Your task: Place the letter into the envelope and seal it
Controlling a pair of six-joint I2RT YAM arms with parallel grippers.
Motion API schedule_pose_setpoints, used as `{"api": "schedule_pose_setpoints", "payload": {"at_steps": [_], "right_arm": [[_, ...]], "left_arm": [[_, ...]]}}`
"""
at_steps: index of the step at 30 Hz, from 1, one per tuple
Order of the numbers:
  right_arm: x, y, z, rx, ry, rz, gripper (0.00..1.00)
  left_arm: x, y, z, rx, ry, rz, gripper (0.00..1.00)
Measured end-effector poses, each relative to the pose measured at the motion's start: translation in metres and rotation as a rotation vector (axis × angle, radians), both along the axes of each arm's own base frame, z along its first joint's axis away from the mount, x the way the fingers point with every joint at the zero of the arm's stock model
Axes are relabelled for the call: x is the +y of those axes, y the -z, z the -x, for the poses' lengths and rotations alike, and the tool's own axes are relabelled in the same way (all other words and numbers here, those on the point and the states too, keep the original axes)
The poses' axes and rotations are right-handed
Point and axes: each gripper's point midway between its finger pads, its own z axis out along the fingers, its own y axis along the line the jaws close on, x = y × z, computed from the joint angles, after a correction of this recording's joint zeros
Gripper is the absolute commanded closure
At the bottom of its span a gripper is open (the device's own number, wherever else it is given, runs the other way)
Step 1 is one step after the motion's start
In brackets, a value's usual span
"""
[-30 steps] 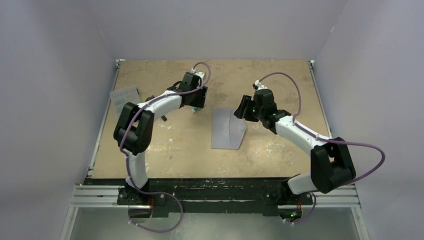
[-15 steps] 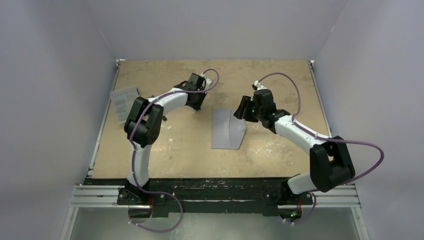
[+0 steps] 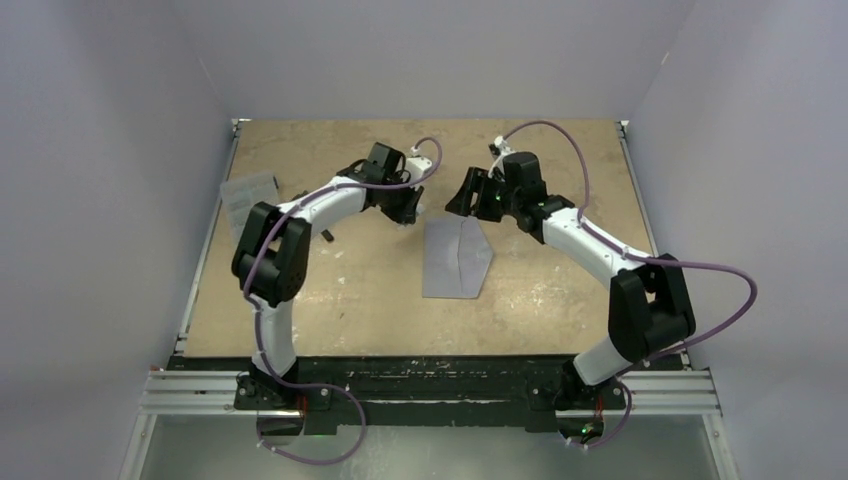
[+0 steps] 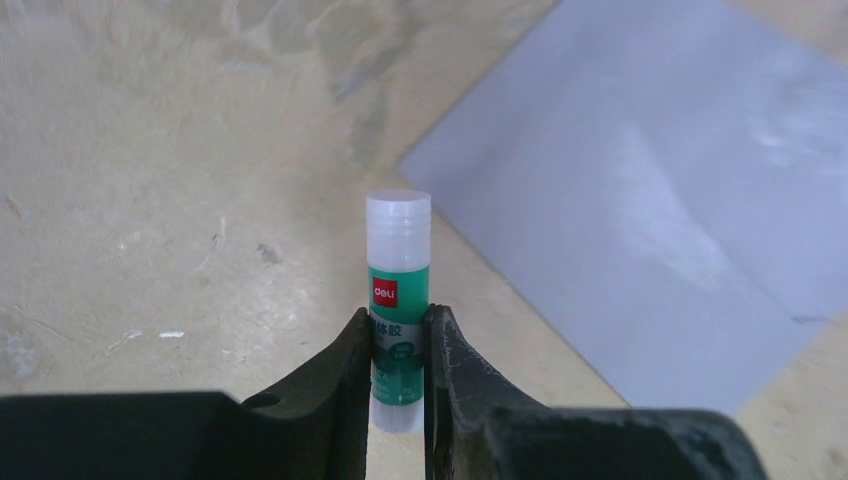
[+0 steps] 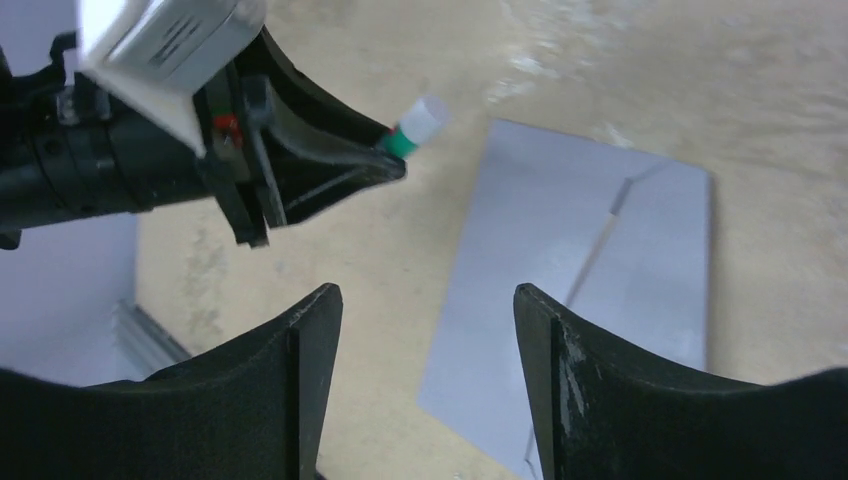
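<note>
The left fingers point(image 4: 358, 345) are clamped on the lower part of a capped glue stick point(image 4: 398, 250), which is held out over the 11 o'clock corner of the envelope point(image 4: 650, 190). The right fingers point(image 5: 310, 340) are spread wide and hold nothing, facing the stick from about 1 o'clock of the envelope. The envelope lies flat mid-surface point(image 3: 330, 290). We see no letter; it may be inside, but we cannot tell.

We judge the next step is uncapping. The stick is pinched low and narrowly, so an off-axis pull on the cap could twist it loose or drop it onto the envelope and shift it. If the right fingers close on the label instead of the cap, both would simply fight over the stick.

Compared with a second ago, the right arm has shifted only a little, staying near 1 o'clock of the envelope, and the left wrist has turned the stick to meet it.
</note>
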Motion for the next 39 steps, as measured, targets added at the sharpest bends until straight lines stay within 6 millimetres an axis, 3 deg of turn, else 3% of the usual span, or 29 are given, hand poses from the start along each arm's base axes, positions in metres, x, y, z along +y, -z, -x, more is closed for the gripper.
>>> {"api": "schedule_pose_setpoints", "payload": {"at_steps": [7, 11, 18, 24, 28, 33, 37, 39], "right_arm": [[0.031, -0.038, 0.0, -0.024, -0.132, -0.139, 0.27], [0.04, -0.05, 0.0, -0.022, -0.164, -0.185, 0.27], [0.06, -0.077, -0.01, -0.065, -0.232, -0.29, 0.34], [0.066, -0.074, -0.024, -0.041, -0.228, -0.291, 0.34], [0.064, -0.07, -0.027, -0.027, -0.205, -0.274, 0.37], [0.065, -0.075, -0.028, -0.03, -0.206, -0.28, 0.5], [0.069, -0.084, -0.028, -0.045, -0.229, -0.304, 0.61], [0.071, -0.087, -0.027, -0.051, -0.242, -0.316, 0.74]], "left_arm": [[-0.025, -0.096, 0.013, -0.19, 0.18, 0.192, 1.0], [-0.032, -0.127, 0.016, -0.267, 0.244, 0.244, 1.0], [-0.034, -0.129, 0.021, -0.277, 0.299, 0.246, 1.0], [-0.031, -0.136, 0.022, -0.294, 0.305, 0.241, 1.0], [-0.033, -0.151, 0.026, -0.325, 0.318, 0.264, 1.0], [-0.034, -0.17, 0.031, -0.367, 0.335, 0.292, 1.0], [-0.035, -0.173, 0.031, -0.373, 0.341, 0.299, 1.0], [-0.035, -0.173, 0.032, -0.372, 0.344, 0.302, 1.0]]}}
